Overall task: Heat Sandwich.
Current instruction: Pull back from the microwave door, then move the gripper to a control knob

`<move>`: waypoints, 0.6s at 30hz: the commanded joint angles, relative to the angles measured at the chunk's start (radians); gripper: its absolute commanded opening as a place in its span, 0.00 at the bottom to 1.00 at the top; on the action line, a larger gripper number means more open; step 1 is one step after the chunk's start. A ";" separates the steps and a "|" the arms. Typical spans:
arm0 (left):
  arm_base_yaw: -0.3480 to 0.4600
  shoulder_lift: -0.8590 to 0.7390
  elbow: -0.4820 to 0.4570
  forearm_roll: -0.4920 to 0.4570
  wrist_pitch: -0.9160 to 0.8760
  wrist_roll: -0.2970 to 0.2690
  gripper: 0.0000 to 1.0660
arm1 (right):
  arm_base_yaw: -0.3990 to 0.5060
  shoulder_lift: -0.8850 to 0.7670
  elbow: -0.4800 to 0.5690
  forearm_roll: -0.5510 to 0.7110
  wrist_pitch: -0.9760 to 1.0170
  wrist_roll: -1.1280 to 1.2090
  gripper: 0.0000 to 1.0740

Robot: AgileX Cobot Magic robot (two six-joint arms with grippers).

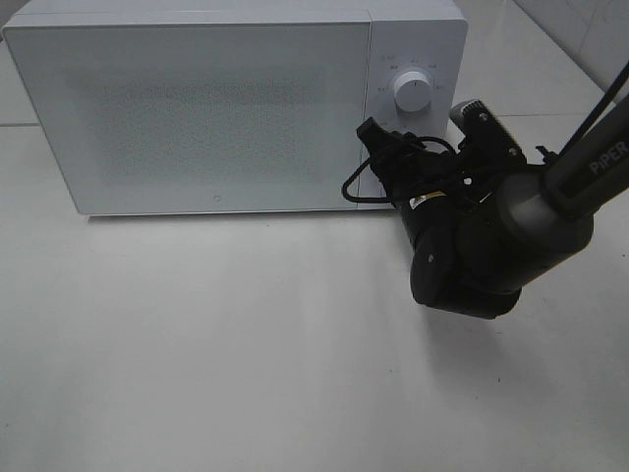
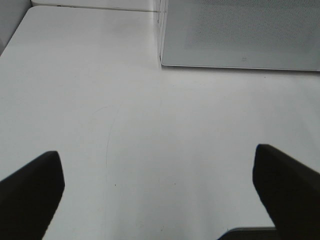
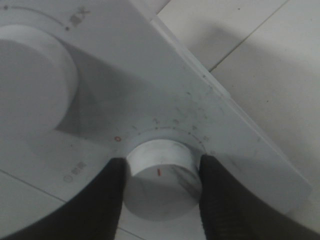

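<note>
Gripping the lower dial (image 3: 162, 189) of the white microwave (image 1: 197, 108), the right end effector (image 3: 162, 161) has its two dark fingers (image 3: 107, 200) pressed on opposite sides of the round knob, at a middling width set by the knob itself. The dial's red pointer sits near the start of the printed scale, though the close, slanted wrist view makes the exact setting hard to read. The upper dial (image 1: 411, 91) is untouched.

The left end effector (image 2: 160, 192) hangs spread wide and empty over bare tabletop (image 2: 150, 125), near the microwave's front corner.

The sandwich shows in no view. The door (image 1: 197, 118) is shut and its speckled panel hides the inside, so my judgement is that the sandwich sits in the oven, unconfirmed. When it has to be taken out, I would expect it to be light, soft and easily crushed, with layers that slide. A gentle hold across the crust edges, or lifting whatever carries it, would suit better than a hard pinch on the bread. The dial, by contrast, looks rigid and smooth, so a slipping grip is the risk there.

The tabletop is plain, matte white and flat, with faint scratches and nothing loose on it. Pale tiled surfaces (image 1: 580, 29) lie behind the oven.
</note>
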 commanded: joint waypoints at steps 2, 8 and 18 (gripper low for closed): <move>0.004 -0.024 0.002 0.000 -0.005 0.000 0.91 | -0.004 -0.005 -0.016 -0.062 -0.180 0.176 0.07; 0.004 -0.024 0.002 0.000 -0.005 0.000 0.91 | -0.004 -0.005 -0.016 -0.045 -0.209 0.473 0.07; 0.004 -0.024 0.002 0.000 -0.005 0.000 0.91 | -0.004 -0.005 -0.016 0.023 -0.209 0.827 0.07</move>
